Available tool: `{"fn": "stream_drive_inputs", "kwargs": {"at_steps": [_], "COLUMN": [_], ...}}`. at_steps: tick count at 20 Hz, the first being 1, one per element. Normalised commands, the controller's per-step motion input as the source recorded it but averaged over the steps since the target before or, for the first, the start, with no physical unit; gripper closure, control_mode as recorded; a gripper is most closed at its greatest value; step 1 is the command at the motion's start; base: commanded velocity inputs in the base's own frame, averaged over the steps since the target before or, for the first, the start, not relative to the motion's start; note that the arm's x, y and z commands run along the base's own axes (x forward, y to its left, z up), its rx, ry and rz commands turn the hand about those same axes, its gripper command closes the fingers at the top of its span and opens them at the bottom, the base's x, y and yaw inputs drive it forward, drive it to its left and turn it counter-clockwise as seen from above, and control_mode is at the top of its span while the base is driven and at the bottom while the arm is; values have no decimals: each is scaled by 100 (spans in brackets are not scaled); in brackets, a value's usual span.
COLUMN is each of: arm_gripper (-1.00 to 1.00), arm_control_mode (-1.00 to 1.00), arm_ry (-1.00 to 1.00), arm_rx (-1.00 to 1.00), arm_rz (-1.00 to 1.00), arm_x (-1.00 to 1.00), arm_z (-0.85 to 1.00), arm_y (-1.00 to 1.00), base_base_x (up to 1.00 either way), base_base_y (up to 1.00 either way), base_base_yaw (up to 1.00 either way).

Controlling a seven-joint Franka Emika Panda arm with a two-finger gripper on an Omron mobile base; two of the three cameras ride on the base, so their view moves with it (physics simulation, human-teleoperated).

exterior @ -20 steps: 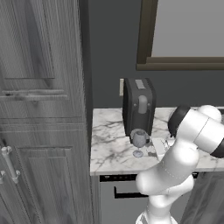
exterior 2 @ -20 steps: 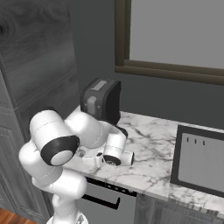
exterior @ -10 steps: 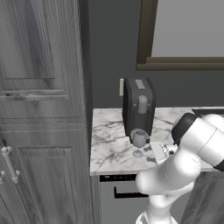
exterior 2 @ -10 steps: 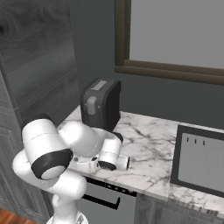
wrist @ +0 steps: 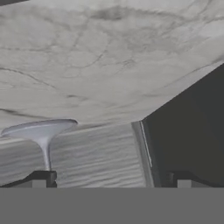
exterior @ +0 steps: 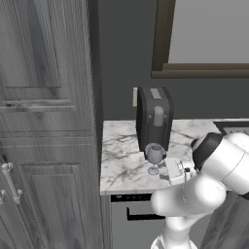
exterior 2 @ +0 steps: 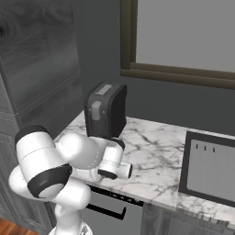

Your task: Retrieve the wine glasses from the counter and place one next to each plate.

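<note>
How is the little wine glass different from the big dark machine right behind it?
The wine glass is small, see-through and grey-blue; the coffee machine is much taller, solid and nearly black. The glass is rounded, on a thin stem and round foot; the machine is a boxy block. Both stand upright on the marble counter.

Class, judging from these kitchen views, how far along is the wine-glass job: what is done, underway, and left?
Done: nothing; one wine glass stands on the marble counter before the dark appliance. Underway: the open claw hovers beside its stem, gripping nothing. Left: grasp it, then carry the glasses to plates.
</note>
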Motion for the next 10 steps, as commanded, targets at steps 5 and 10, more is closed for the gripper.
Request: {"fn": "stream_drive_inputs", "kwargs": {"at_steps": [5,10], "arm_gripper": [-100,-100], "arm_control_mode": [-100,-100], "arm_ry": [1,0], "arm_rx": [0,0], "arm_rz": [-8,0], "arm_x": [22,29], "arm_z": [0,0], "arm_y": [-14,-5], "base_base_x": [0,0], "base_base_y": [0,0], "base_base_yaw": [0,0]}}
